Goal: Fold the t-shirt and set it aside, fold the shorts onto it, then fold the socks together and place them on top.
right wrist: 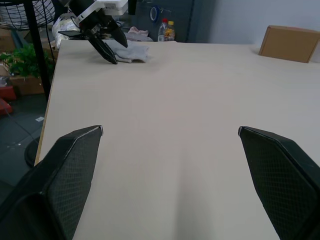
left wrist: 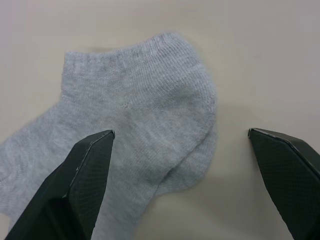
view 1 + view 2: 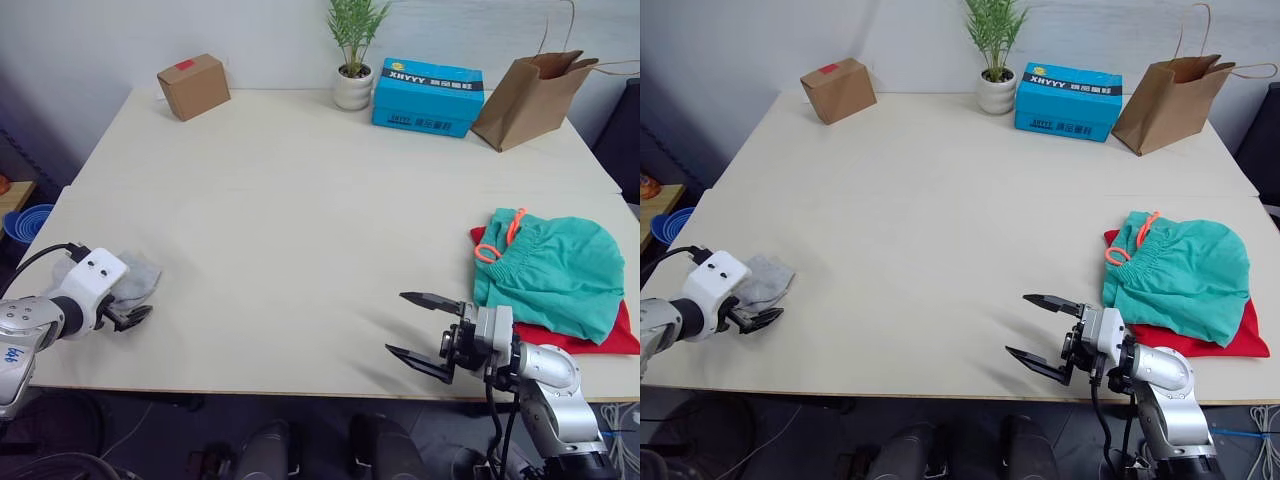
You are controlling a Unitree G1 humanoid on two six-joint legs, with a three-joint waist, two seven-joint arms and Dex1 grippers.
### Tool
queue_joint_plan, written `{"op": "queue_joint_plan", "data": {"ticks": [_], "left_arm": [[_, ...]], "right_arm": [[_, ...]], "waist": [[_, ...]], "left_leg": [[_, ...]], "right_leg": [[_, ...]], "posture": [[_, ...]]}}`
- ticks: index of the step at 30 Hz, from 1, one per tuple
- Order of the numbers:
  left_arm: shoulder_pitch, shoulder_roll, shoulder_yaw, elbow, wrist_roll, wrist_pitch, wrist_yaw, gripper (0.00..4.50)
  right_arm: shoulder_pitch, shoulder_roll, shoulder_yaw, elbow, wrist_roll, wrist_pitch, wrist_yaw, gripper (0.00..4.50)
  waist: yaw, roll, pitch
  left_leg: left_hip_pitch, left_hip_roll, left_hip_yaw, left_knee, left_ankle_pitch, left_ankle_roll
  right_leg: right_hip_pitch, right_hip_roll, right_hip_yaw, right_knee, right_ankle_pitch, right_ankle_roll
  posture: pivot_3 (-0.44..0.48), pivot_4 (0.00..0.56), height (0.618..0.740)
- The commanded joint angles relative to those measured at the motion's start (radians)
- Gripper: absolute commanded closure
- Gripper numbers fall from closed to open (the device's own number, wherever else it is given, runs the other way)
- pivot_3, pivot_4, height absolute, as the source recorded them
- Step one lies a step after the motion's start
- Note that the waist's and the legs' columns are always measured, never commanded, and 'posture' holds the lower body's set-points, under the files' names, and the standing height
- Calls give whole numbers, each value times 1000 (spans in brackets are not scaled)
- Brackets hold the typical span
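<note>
The light grey socks lie flat at the table's left front edge. My left gripper hovers open right at them; in its wrist view one fingertip overlaps a sock and the other sits over bare table. The teal-green shorts with an orange drawstring rest on the red t-shirt at the right edge, only a red rim showing. My right gripper stands open and empty near the front edge, left of that pile, pointing across the table toward the socks.
Along the back of the table stand a cardboard box, a potted plant, a blue carton and a brown paper bag. A blue bowl sits off the table's left side.
</note>
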State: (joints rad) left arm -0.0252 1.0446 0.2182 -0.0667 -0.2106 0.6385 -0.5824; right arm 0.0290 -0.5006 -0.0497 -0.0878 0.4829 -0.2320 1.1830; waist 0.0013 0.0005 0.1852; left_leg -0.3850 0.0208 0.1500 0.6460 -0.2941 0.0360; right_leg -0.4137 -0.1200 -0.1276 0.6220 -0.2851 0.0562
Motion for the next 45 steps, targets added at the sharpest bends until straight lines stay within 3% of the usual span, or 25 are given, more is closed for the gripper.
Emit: {"op": "queue_joint_plan", "data": {"ticks": [1,2,5,17,19,23,29,37,45], "left_arm": [[4,-31,1,49,24,5,3,0],[2,-35,3,52,25,4,1,0],[-9,-59,17,62,15,-7,-4,607],[-35,-99,34,106,31,-29,-8,4431],[-39,-110,42,105,16,-24,-17,4474],[-110,-162,95,-14,-138,153,-58,4474],[-198,-136,-1,-245,-250,340,-132,4474],[-324,-331,-340,-336,-252,358,-129,4474],[-439,-452,-530,-239,-148,210,-157,4474]], "right_arm": [[7,-3,-16,-15,4,-21,-9,58],[7,-4,-15,-15,4,-22,-10,58],[4,-7,-11,-21,1,-16,-17,0],[-9,-21,-6,-51,-6,17,-40,0],[0,-18,-4,-58,-8,15,-46,0],[22,-40,-3,-88,-1,27,-30,0],[2,-106,-86,-32,8,27,-32,0],[71,-199,-170,-34,27,51,5,0],[152,-181,-164,-127,10,79,-55,0]], "waist": [[0,2,-1],[0,2,-1],[0,2,-1],[-2,2,-1],[-2,2,-1],[4,1,-1],[15,-7,1],[21,-8,1],[24,-9,2]], "left_leg": [[0,0,0,0,0,0],[0,0,0,0,0,0],[1,0,0,1,0,1],[1,0,0,0,1,1],[1,0,0,0,1,1],[1,0,0,1,1,1],[-1,0,-1,3,3,-3],[-2,2,0,2,6,0],[-1,2,-1,4,8,1]], "right_leg": [[0,0,0,0,0,0],[0,0,0,1,0,0],[0,0,0,2,0,0],[0,0,0,2,0,0],[0,0,0,2,0,0],[0,0,0,2,0,0],[1,0,-1,0,0,0],[1,5,-1,-1,0,0],[2,5,-1,0,0,0]], "posture": [[0,150,740],[0,150,740],[0,150,740],[0,150,740],[0,150,740],[0,150,740],[0,150,740],[0,150,740],[0,150,740]]}}
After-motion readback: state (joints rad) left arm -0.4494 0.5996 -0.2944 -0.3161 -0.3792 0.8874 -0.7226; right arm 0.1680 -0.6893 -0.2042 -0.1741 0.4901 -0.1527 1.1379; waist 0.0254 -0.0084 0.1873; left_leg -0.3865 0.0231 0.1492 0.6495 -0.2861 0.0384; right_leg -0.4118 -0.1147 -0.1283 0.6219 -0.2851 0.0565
